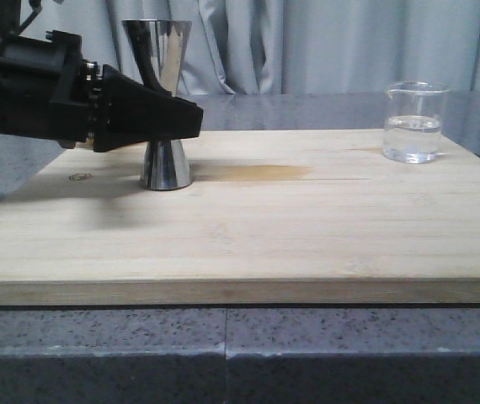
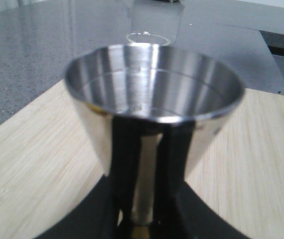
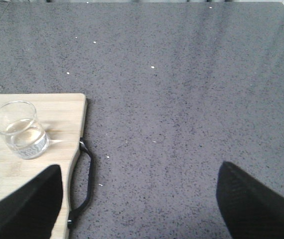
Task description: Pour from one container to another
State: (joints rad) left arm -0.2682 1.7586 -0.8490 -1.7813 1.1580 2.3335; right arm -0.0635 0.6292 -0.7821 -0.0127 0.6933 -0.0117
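The steel hourglass jigger [image 1: 165,162] stands upright on the left of the wooden board [image 1: 307,227]. My left gripper [image 1: 191,118] reaches in from the left and is shut on its narrow waist. In the left wrist view the jigger's upper cup [image 2: 154,94] fills the frame, with my left gripper [image 2: 142,231] hugging the waist below it. The clear glass beaker [image 1: 412,122], about a third full of clear liquid, stands at the board's far right corner. It also shows as beaker [image 3: 20,130] in the right wrist view. My right gripper [image 3: 139,204] hangs open over the grey counter beside the board.
A darker damp-looking streak [image 1: 253,172] lies on the board just right of the jigger. The board has a black handle [image 3: 84,184] on its right edge. Grey speckled counter [image 3: 182,99] surrounds the board, and curtains hang behind.
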